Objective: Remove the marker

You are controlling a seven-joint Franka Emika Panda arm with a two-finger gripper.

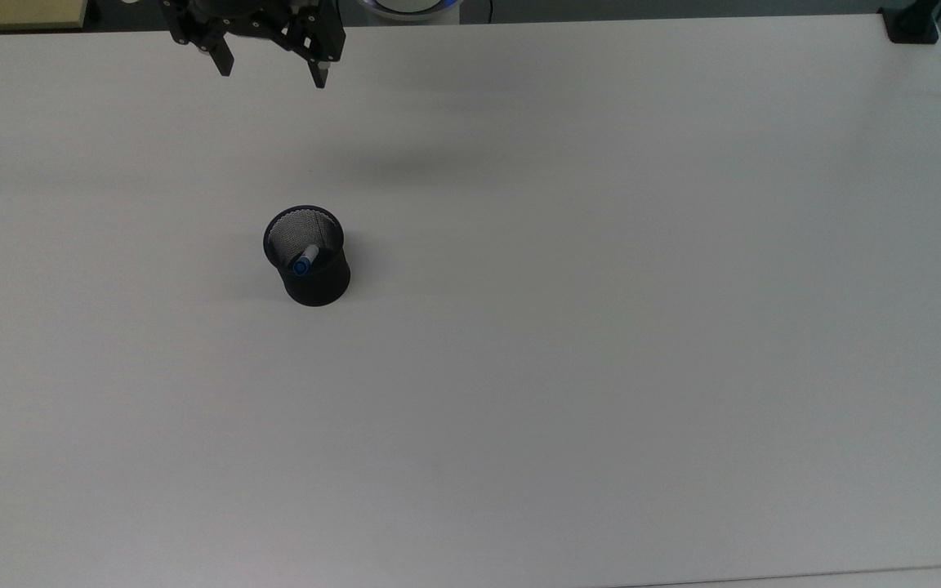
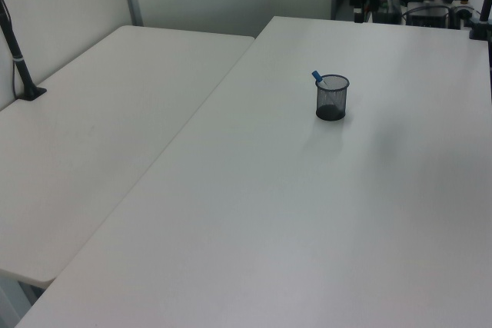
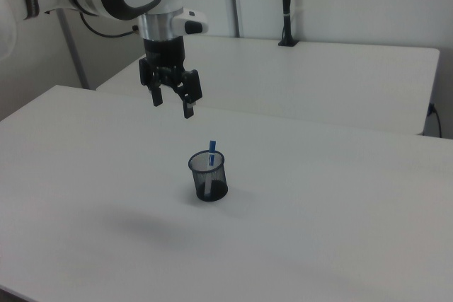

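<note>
The marker [image 1: 305, 260] stands in a black mesh cup [image 1: 319, 282] left of the table's middle in the top view, leaning on the rim with its blue cap up. In the right view, the marker [image 3: 211, 151] pokes above the cup [image 3: 208, 176]. The left view has the marker [image 2: 318, 78] slanting out of the cup [image 2: 331, 98] toward the left view's left. My gripper [image 1: 273, 72] hangs open and empty at the top view's upper edge, well away from the cup. In the right view the gripper [image 3: 172, 103] is high above the table, up and left of the cup.
The white table [image 1: 601, 327] stretches wide around the cup. A second white table [image 2: 92, 128] adjoins it on the left view's left. A black clamp [image 1: 912, 24] sits at the top view's upper right corner, and a black post [image 2: 21, 67] stands on the second table.
</note>
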